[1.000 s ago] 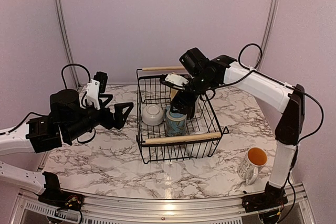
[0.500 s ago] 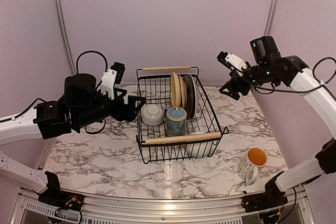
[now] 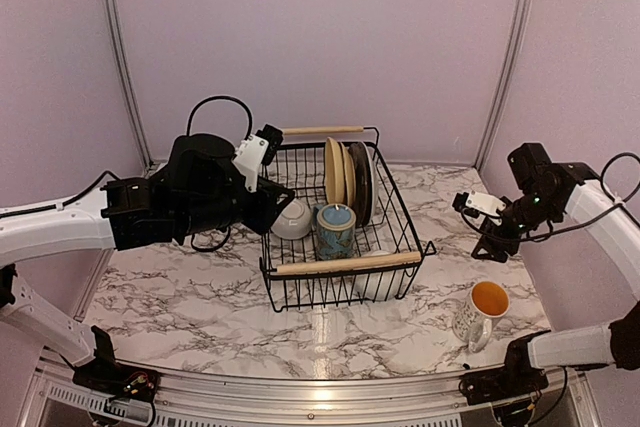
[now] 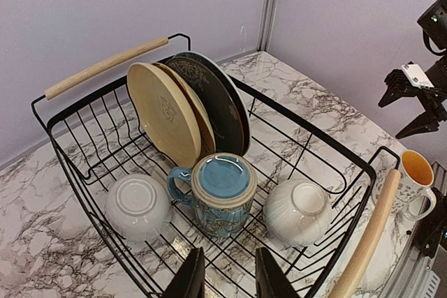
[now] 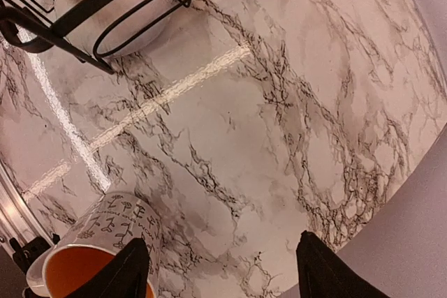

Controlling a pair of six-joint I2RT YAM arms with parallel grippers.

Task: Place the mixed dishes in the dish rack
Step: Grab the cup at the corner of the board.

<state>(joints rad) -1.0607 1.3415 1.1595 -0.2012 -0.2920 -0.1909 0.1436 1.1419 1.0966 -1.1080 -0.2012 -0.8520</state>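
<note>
Top external: plates point(image 3: 345, 169) racked, right fingers point(image 5: 129, 270) swung off dish rack point(image 3: 345, 264) toward lower-right mug point(image 3: 480, 312), wide, empty; left fingers point(image 4: 192, 277) narrowed, empty.

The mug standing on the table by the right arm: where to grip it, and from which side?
Likely the rim of the mug, from straight above with the right gripper: it stands upright, mouth open, so one finger fits inside, one outside. Pinch away from the handle, which points toward the near edge.
</note>
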